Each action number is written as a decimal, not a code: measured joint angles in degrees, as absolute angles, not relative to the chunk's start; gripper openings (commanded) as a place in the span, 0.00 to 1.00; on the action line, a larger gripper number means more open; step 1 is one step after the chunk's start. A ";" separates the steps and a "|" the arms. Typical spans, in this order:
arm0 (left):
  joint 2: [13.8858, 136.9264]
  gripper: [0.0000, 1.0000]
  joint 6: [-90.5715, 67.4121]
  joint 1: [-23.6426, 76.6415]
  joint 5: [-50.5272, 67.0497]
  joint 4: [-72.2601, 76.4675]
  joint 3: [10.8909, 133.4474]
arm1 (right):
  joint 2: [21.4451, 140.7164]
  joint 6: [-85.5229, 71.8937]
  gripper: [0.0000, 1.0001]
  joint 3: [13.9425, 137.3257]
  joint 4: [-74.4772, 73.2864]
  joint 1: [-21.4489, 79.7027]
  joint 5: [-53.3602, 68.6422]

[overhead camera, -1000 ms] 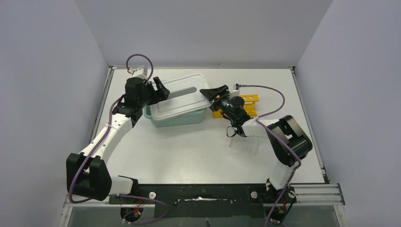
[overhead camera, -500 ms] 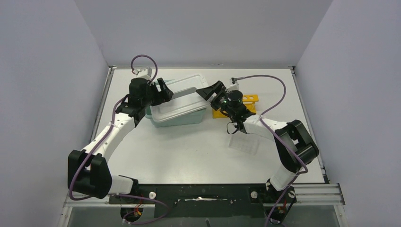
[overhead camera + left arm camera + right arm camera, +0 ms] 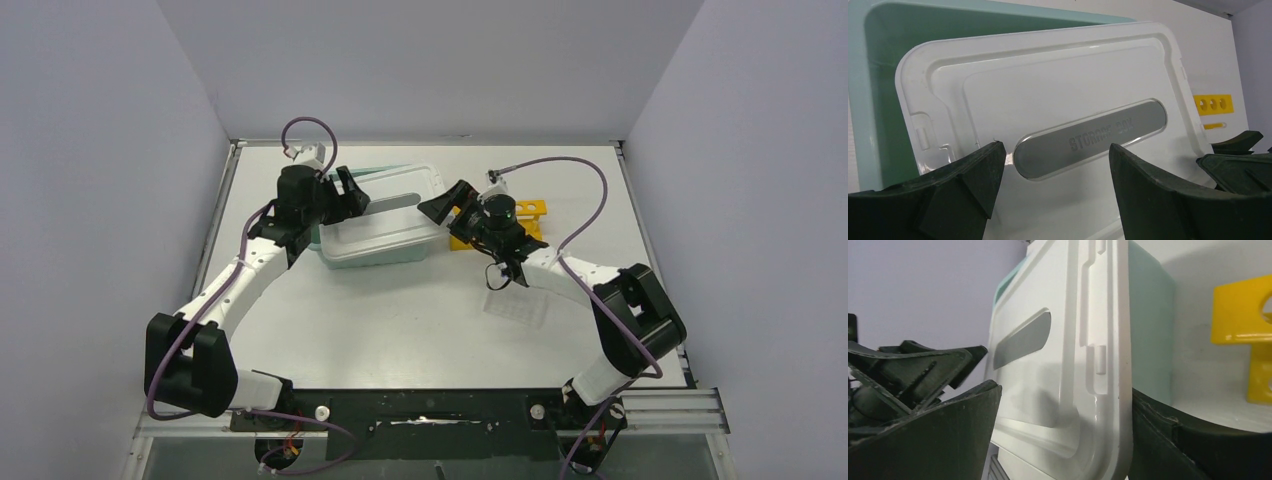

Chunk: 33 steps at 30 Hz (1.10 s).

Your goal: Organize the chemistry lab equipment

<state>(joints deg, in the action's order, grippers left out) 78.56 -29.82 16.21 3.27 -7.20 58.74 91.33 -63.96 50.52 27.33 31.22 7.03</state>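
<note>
Yellow tube rack stands on the table behind the right claw, whose jaws gape around the white lid's edge. The left claw hangs open over the opposite end.

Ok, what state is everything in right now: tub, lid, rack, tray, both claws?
Teal plastic tub: upright, opening partly uncovered along one side.
Translucent white plastic lid: lying askew on the tub, not seated.
Yellow plastic tube rack: standing beside the tub.
Clear plastic tray: flat on the table.
Left claw: open, over the lid, holding nothing.
Right claw: open, straddling the lid's edge.
</note>
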 measured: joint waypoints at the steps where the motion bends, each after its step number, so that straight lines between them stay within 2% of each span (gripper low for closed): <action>1: 78.56 0.76 -29.85 16.23 3.27 -7.14 58.74 | 91.09 -63.40 0.82 50.02 26.48 31.22 7.03; 16: 78.59 0.76 -31.09 16.43 4.40 -5.72 58.43 | 89.65 -61.04 0.84 45.82 24.67 31.22 7.16; 25: 78.59 0.76 -31.09 16.43 4.64 -5.69 58.43 | 82.24 -58.50 0.84 42.30 20.56 31.35 6.94; 30: 78.59 0.76 -31.09 16.43 4.78 -5.69 58.43 | 77.93 -57.04 0.80 40.23 18.22 31.92 5.93; 33: 78.56 0.76 -31.07 16.43 4.78 -5.72 58.43 | 75.64 -55.96 0.70 39.20 15.81 31.99 4.23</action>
<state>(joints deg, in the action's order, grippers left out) 78.56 -31.07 16.43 4.78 -5.72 58.43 75.64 -55.96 39.20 15.81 31.99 4.23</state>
